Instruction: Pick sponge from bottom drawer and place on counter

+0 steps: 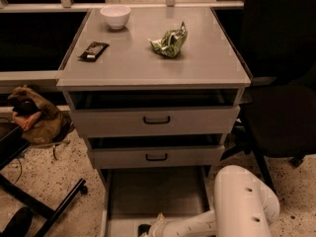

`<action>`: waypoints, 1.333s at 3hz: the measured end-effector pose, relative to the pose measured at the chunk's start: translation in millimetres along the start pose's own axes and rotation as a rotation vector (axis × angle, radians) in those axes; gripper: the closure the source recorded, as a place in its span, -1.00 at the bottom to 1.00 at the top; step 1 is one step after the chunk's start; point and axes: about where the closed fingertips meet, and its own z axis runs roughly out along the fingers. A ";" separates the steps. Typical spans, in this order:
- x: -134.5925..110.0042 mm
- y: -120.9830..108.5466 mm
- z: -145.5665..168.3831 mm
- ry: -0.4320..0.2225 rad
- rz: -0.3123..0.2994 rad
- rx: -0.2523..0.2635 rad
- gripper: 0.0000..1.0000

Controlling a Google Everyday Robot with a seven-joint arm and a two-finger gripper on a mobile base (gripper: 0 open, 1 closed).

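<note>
The bottom drawer is pulled out below the cabinet, showing a bare grey floor. My white arm reaches in from the lower right, and my gripper sits low over the drawer's front part, at the bottom edge of the camera view and partly cut off. A small dark shape lies right at the gripper; I cannot tell whether it is the sponge. No sponge shows anywhere else. The counter is the light grey top of the cabinet.
On the counter stand a white bowl, a black wrapped bar and a crumpled green snack bag. The two upper drawers stand slightly open. A black chair is at the right; a brown bag and a dark stand base are at the left.
</note>
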 end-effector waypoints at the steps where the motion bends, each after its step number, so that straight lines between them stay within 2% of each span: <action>1: 6.2 1.9 5.2 0.014 -0.005 0.003 -0.63; 4: 6.1 2.0 5.1 0.014 -0.005 0.003 0.77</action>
